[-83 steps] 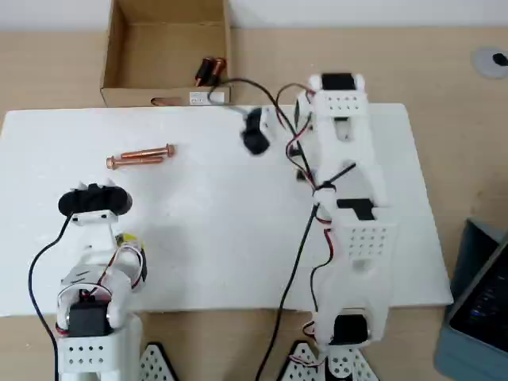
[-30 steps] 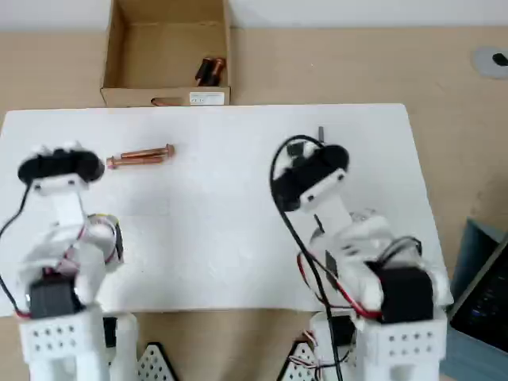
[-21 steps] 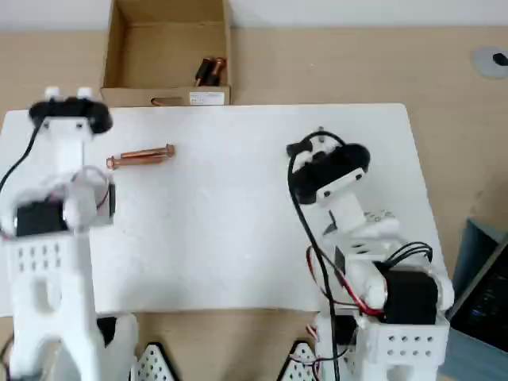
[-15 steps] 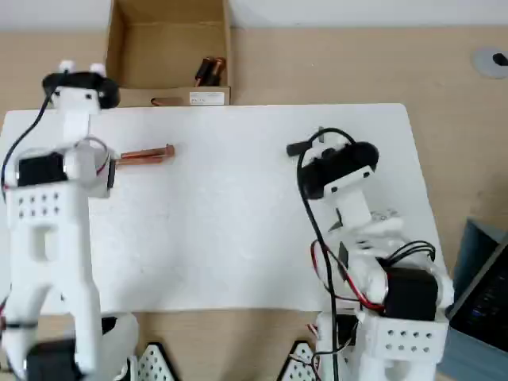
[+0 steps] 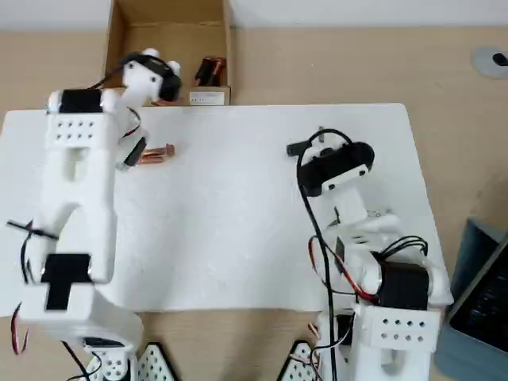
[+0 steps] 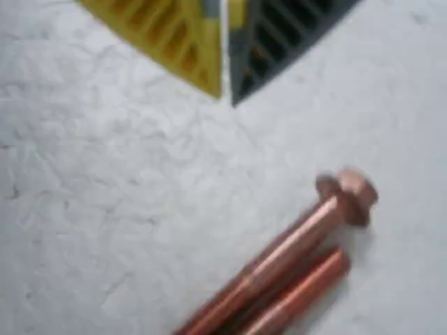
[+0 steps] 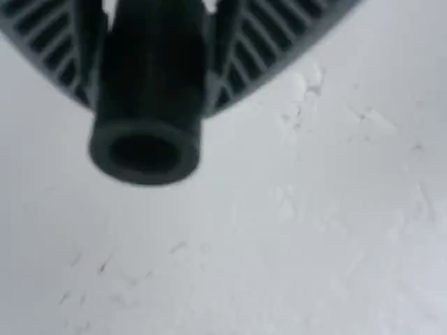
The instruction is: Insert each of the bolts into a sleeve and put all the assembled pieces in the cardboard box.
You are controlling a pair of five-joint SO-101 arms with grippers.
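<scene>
Left arm had extended forward, placing the left claw, jaws together, just beside the two touching bolts on the tabletop, while the right claw gripped a sleeve; a descent without opening could scatter both bolts.

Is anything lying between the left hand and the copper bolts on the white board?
Nothing visible does. In the left wrist view, bare white foam board lies between the left hand and the two copper flanged bolts lying side by side. The right hand holds a black tubular sleeve.
</scene>
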